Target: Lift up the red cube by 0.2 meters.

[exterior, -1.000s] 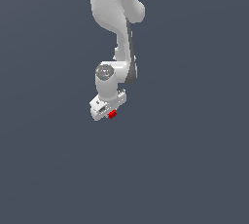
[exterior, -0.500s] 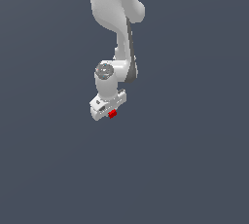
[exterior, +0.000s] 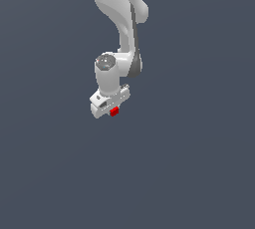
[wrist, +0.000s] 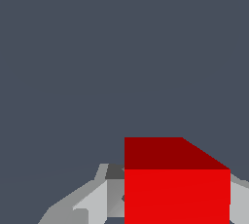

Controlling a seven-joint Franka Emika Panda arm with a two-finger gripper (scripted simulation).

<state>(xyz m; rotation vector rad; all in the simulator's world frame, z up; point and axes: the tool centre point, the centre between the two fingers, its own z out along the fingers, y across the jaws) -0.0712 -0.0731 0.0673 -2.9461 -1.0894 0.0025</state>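
Closest to the wrist camera, the red cube (wrist: 177, 189) fills the lower part of the view, sitting between the pale grey fingers (wrist: 92, 203) of the gripper (wrist: 165, 203), which show on either side of it. The jaws look closed in on the cube, narrow enough to press its two sides, though the actual contact faces are hidden behind it.

In the exterior view, the gripper (exterior: 110, 110) hangs beneath the white arm (exterior: 117, 34), with the cube (exterior: 114, 111) peeking out at its lower edge as a small red spot.

As for progress, the grasp appears done. Whether the cube is off the ground cannot be read: the background is a flat slate grey in both views, with no shadow, edge or surface line to judge height against. Most or all of the lift may remain.

The cube is plain, sharp-edged and flat-faced, its front face bright red and its top face a darker red. The arm is smooth, rounded, glossy white with dark seams at the joints; the gripper body is blocky and white.
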